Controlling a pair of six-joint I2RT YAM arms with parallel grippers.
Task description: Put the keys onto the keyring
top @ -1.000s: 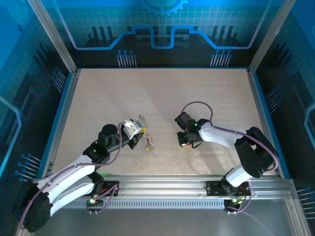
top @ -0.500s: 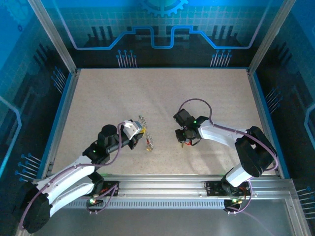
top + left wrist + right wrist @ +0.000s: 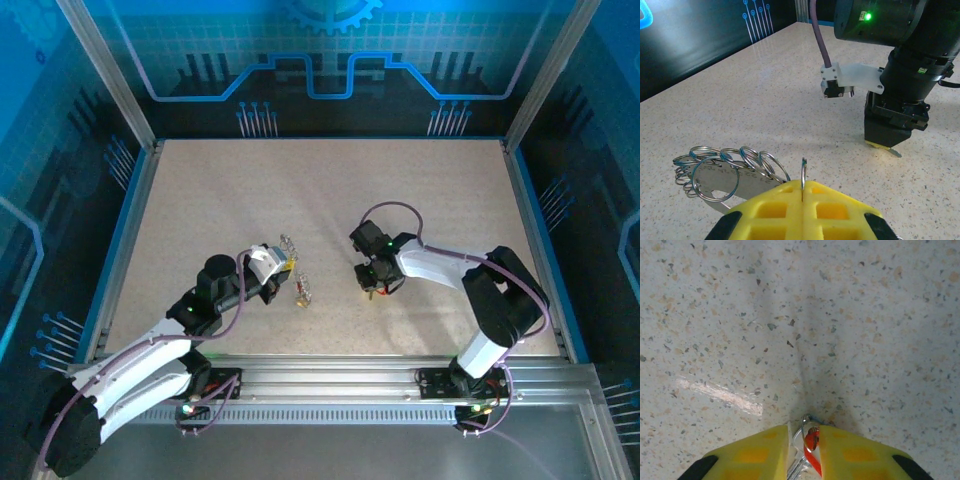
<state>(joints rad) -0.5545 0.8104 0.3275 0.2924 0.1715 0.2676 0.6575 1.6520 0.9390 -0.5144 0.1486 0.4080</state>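
Right gripper (image 3: 803, 450) nearer, red-headed key (image 3: 811, 440) between pads

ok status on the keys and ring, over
Left gripper shut on keyring, ring bunch hanging from it. Right gripper low at the table, fingers around a red key. Ring bunch between the arms.

The left hand (image 3: 277, 268) is raised above the table, left of the right hand (image 3: 371, 291). The keyring (image 3: 290, 245) is held in the left hand, and keys (image 3: 304, 292) are hanging between both hands.

A robotics lab cell is showing: aluminium-framed blue printed wall panels (image 3: 310, 60) enclosing a speckled beige tabletop (image 3: 300, 190).
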